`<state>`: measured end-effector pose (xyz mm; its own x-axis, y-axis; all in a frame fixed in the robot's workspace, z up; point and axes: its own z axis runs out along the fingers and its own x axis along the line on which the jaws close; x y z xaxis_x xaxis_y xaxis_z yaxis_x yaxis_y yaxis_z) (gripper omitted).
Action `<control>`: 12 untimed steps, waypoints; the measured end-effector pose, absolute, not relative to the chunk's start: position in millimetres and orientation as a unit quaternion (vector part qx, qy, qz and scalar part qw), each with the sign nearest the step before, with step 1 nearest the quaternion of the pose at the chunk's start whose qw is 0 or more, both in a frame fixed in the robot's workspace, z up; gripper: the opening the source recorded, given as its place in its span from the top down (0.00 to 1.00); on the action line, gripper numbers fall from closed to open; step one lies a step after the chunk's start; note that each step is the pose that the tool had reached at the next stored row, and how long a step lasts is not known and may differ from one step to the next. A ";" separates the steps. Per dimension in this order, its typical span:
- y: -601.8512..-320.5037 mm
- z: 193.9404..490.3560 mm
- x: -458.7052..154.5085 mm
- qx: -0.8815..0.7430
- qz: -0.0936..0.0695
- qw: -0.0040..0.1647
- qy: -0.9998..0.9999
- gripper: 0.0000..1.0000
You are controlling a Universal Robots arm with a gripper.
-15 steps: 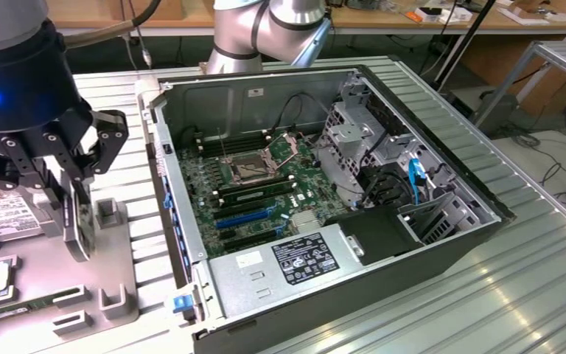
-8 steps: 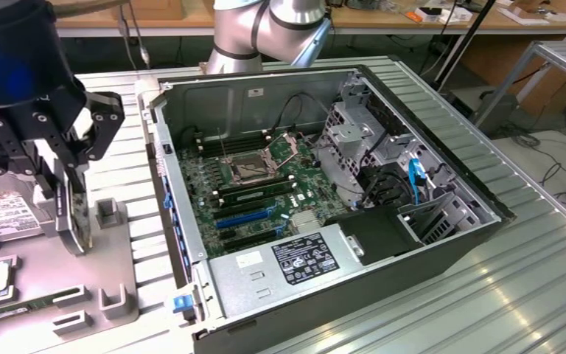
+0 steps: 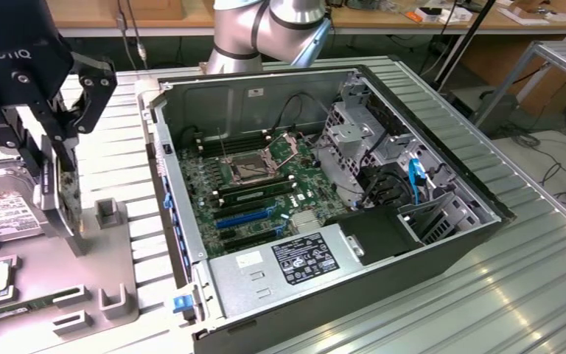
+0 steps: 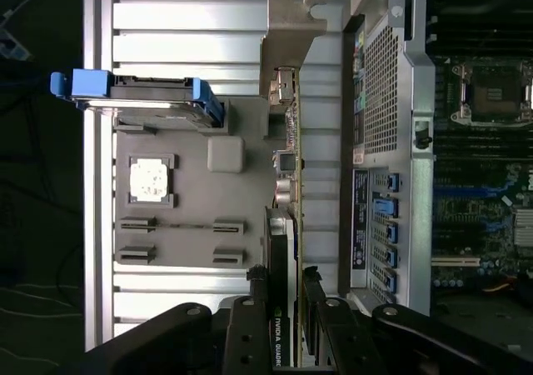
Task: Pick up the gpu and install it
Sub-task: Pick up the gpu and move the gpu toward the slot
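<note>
Gpu [image 4: 283,233] in gripper [image 4: 286,282] over tray [image 4: 190,198], beside case [image 4: 416,192]

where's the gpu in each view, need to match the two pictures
Exterior view: the flat green-board gpu with black shroud and silver bracket stands edge-on between the jaws at the exterior view's left.
Wrist view: the gpu runs edge-on away from the jaws, silver bracket at its far end.
Shared landmark: the open grey metal computer case, beside the gpu in both.
</note>
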<state>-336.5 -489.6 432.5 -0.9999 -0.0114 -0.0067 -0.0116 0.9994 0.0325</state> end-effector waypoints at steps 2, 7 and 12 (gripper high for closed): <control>-489.6 435.6 -336.5 -0.006 0.016 0.003 1.000 0.73; -489.6 446.6 -336.5 -0.006 0.015 0.003 1.000 0.73; -487.4 446.7 -328.6 -0.006 0.014 0.003 1.000 0.73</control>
